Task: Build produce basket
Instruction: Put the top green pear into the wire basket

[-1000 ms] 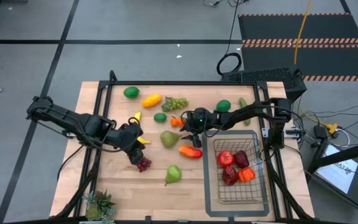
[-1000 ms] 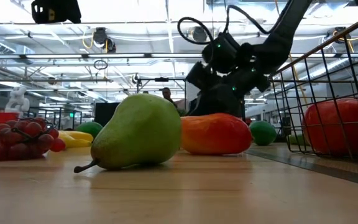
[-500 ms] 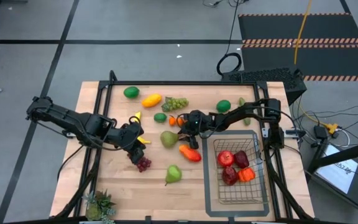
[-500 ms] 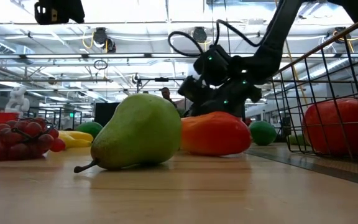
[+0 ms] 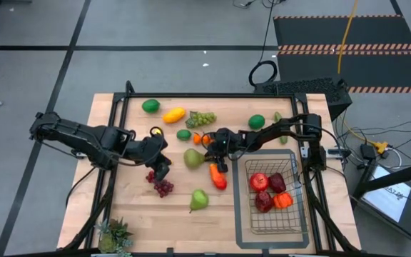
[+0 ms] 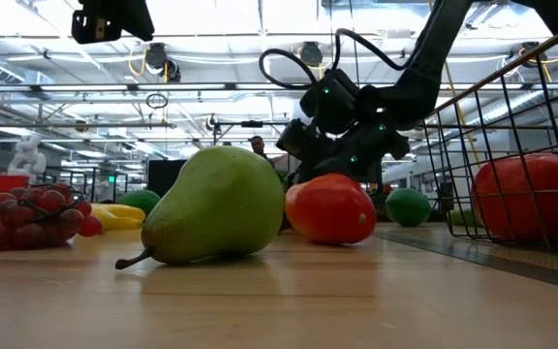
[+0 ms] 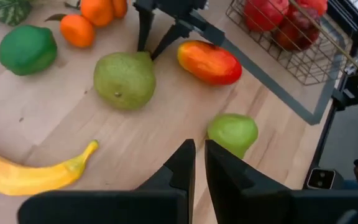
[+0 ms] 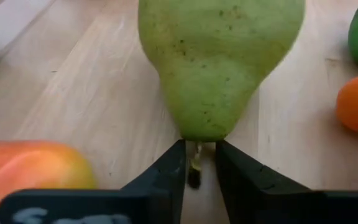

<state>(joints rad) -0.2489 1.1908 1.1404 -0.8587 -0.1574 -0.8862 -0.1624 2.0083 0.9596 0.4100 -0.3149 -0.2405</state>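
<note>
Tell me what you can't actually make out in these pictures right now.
- Right gripper: whether its fingers clamp the pear stem; they hide it in the right wrist view.
- Basket contents: partly cut off in the low view.
- Low view: a nearer pear hides the table behind it.

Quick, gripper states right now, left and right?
Left gripper: shut, holding nothing.
Right gripper: fingers nearly closed around the stem of the pear; a firm grip cannot be told.

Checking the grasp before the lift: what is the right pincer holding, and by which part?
The right pincer is closing on the pear at its stem; a firm hold cannot be told yet.
</note>
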